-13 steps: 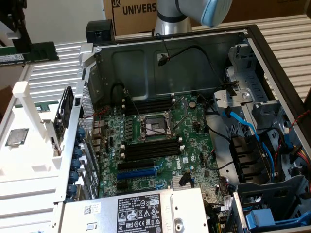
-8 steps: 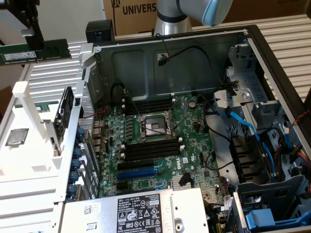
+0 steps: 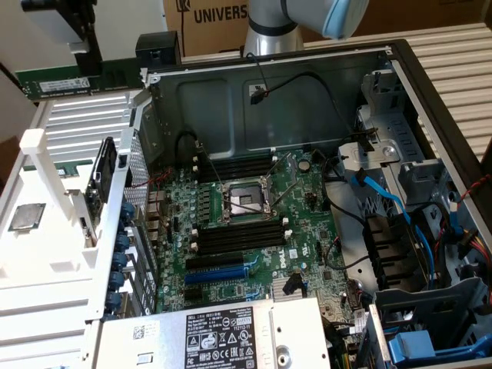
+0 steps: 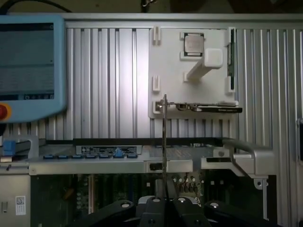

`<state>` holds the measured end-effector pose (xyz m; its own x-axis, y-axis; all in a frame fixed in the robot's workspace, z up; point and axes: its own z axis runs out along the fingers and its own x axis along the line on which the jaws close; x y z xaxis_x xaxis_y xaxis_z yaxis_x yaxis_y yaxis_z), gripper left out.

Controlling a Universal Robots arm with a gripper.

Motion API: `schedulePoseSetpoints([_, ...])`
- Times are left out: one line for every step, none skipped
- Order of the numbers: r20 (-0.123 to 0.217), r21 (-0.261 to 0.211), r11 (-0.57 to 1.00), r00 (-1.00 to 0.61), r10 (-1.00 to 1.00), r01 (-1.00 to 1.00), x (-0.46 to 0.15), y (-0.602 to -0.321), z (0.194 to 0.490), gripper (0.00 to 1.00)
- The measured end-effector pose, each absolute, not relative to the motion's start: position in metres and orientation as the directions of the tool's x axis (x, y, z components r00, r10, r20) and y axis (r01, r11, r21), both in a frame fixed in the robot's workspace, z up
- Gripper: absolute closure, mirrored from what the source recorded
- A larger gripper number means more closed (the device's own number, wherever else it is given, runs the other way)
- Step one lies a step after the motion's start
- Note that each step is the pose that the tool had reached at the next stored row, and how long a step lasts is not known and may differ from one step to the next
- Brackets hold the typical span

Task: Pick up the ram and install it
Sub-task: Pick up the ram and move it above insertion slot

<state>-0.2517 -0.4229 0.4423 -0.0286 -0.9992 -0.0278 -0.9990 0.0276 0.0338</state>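
Beside one open computer case [image 3: 231,96], one claw [image 3: 90,65] clamped on one ram [image 3: 61,82], one chip [image 3: 24,217] on white tray [image 3: 46,265]

Two rams [image 3: 77,79], one processor chip [image 3: 24,217], one open computer case [image 3: 223,100].

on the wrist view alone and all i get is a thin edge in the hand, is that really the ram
Observer: Yes. The exterior view shows the hand gripping the ram, a long green stick with a pale label.
Operator: is it over the board yet
Observer: No, it hangs outside the open case, past its wall at the exterior view's left.
Operator: black slots free
Observer: The black slots by the socket look empty.
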Motion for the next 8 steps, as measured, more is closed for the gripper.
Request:
schedulePoseSetpoints([-0.028,0.034,0.028,-0.029,-0.999,-0.999,-0.247,-0.423,0.442,0.88])
schedulePoseSetpoints([-0.028,0.034,0.028,-0.029,-0.999,-0.999,-0.243,-0.423,0.442,0.88])
schedulePoseSetpoints([-0.028,0.034,0.028,-0.029,-0.999,-0.999,-0.229,-0.423,0.44,0.88])
schedulePoseSetpoints([-0.028,0.034,0.028,-0.029,-0.999,-0.999,-0.224,-0.423,0.439,0.88])
schedulePoseSetpoints([-0.028,0.034,0.028,-0.029,-0.999,-0.999,-0.22,-0.423,0.437,0.88])
schedulePoseSetpoints([-0.028,0.034,0.028,-0.029,-0.999,-0.999,-0.206,-0.423,0.432,0.88])
schedulePoseSetpoints([-0.028,0.034,0.028,-0.029,-0.999,-0.999,-0.202,-0.423,0.43,0.88])
schedulePoseSetpoints([-0.028,0.034,0.028,-0.029,-0.999,-0.999,-0.197,-0.423,0.428,0.88])
